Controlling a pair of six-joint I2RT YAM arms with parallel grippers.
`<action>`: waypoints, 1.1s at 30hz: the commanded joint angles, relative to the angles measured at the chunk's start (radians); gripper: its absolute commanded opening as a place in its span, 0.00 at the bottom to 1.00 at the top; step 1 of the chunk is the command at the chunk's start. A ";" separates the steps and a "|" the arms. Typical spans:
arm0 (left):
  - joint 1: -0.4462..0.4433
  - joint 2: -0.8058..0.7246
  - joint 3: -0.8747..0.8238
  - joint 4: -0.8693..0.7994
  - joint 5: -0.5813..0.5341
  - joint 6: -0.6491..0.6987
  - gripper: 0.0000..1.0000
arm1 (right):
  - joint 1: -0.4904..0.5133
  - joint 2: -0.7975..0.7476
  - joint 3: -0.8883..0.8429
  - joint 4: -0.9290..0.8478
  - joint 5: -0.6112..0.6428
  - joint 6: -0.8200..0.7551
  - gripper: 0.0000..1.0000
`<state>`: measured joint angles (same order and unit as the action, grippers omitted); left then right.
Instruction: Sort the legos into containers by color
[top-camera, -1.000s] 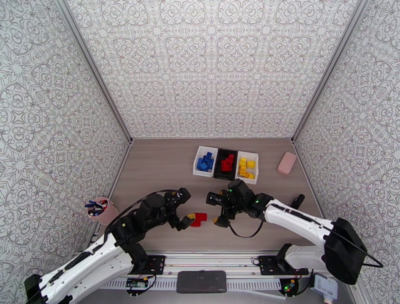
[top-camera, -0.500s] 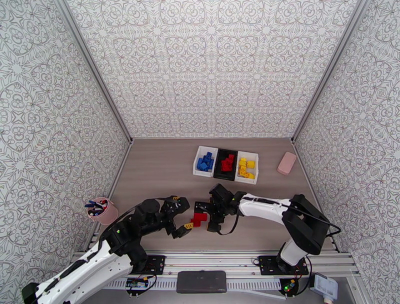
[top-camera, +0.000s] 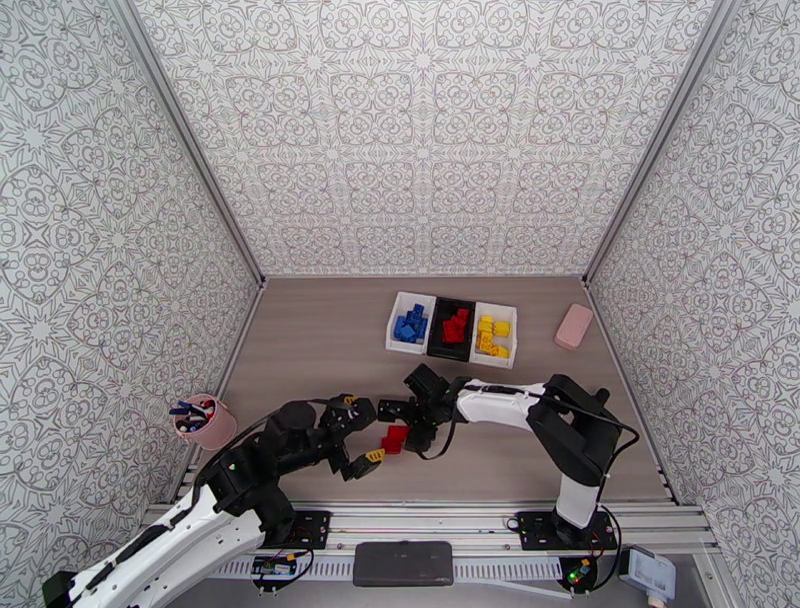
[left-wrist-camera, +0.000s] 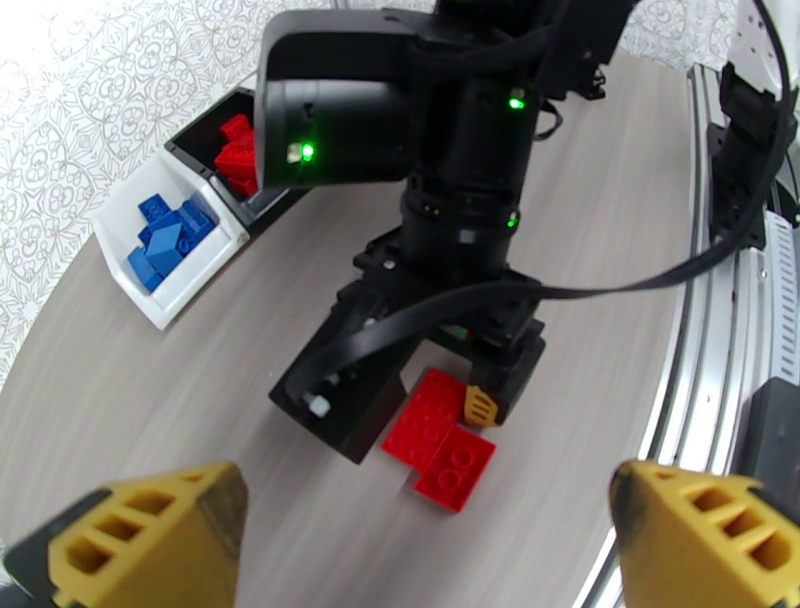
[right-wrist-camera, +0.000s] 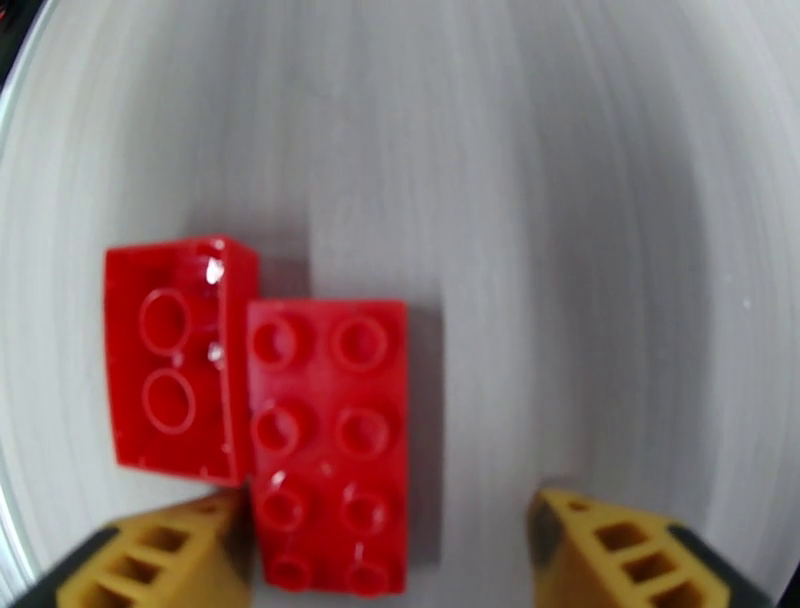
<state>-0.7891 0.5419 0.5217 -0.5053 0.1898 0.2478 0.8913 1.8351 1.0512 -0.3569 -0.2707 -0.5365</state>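
Target lined up: red studded plastic lego brick (right-wrist-camera: 330, 440) lies on the wood-grain worktop (right-wrist-camera: 600, 250), long axis 12-to-6, near end between the part-open, empty jaws of the right gripper (right-wrist-camera: 385, 548), nearer the 9 o'clock finger. Left gripper (left-wrist-camera: 425, 530) gapes wide, empty.

Top view, read as a clock face centred on the table (top-camera: 320, 340). At 8 o'clock, at the left edge, you see a pink cup (top-camera: 208, 428) holding pens (top-camera: 190, 408). At 2 o'clock, near the right wall, a pink rectangular block (top-camera: 574, 326) lies flat and well apart from the cup. Patterned wall panels (top-camera: 420, 130) close off three sides. At 6 o'clock you find an aluminium rail (top-camera: 480, 545) along the near edge, with a flat black unit (top-camera: 403, 563) beside it.
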 joint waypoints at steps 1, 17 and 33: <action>0.007 -0.007 -0.013 -0.014 0.005 0.025 1.00 | 0.007 0.026 0.029 -0.014 -0.020 -0.005 0.66; 0.011 -0.004 -0.015 0.006 0.011 0.028 1.00 | 0.005 -0.001 0.019 -0.014 -0.044 0.009 0.27; 0.012 0.068 -0.025 0.203 -0.034 -0.043 0.99 | -0.088 -0.276 -0.177 0.176 0.029 0.239 0.25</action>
<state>-0.7826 0.5934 0.5064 -0.3862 0.1841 0.2379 0.8272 1.6196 0.9104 -0.2409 -0.2775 -0.3698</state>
